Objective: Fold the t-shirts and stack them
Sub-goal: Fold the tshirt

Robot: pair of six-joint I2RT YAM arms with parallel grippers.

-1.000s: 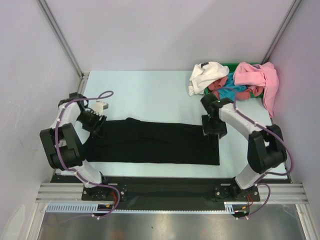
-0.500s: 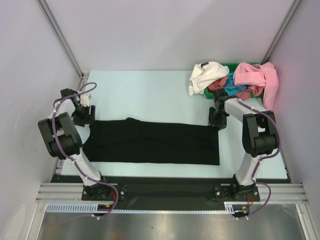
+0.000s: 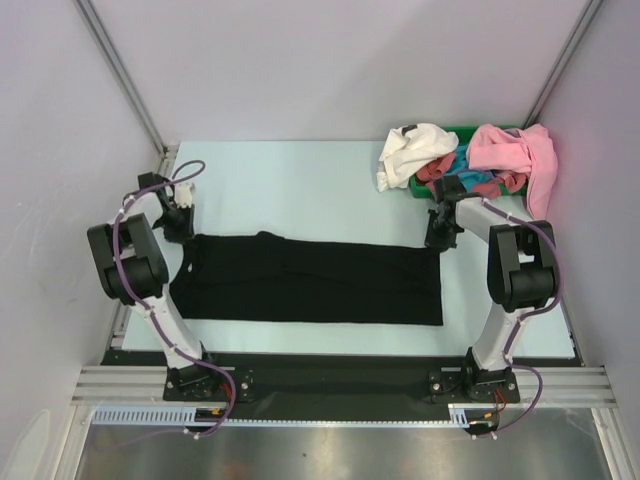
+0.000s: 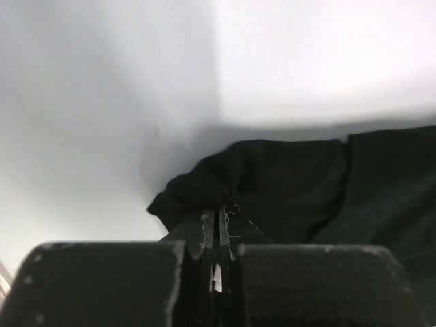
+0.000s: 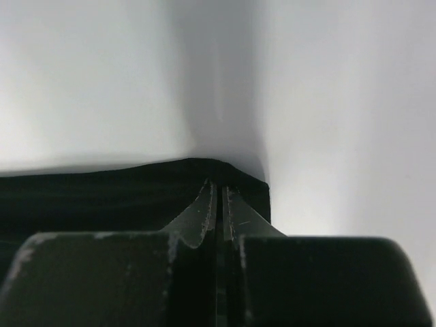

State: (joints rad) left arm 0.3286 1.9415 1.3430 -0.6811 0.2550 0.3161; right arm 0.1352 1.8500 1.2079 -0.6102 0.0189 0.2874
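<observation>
A black t-shirt [image 3: 310, 280] lies flat as a long band across the near half of the table. My left gripper [image 3: 185, 230] sits at its far left corner; in the left wrist view the gripper [image 4: 215, 212] is shut on a bunched fold of the black cloth [image 4: 286, 184]. My right gripper [image 3: 437, 240] sits at the far right corner, and the right wrist view shows it [image 5: 219, 187] shut on the shirt's edge [image 5: 102, 197]. White [image 3: 415, 150], pink [image 3: 515, 150], teal [image 3: 462, 182] and red [image 3: 432, 172] t-shirts lie heaped at the back right.
The heap spills over a green bin [image 3: 470, 128] in the back right corner, close behind my right arm. Grey walls and metal posts close in the table on the left, the right and the back.
Both grippers went from open to shut, each on a far corner of the black t-shirt. The left one moved back, the right one slightly back and to the right.
</observation>
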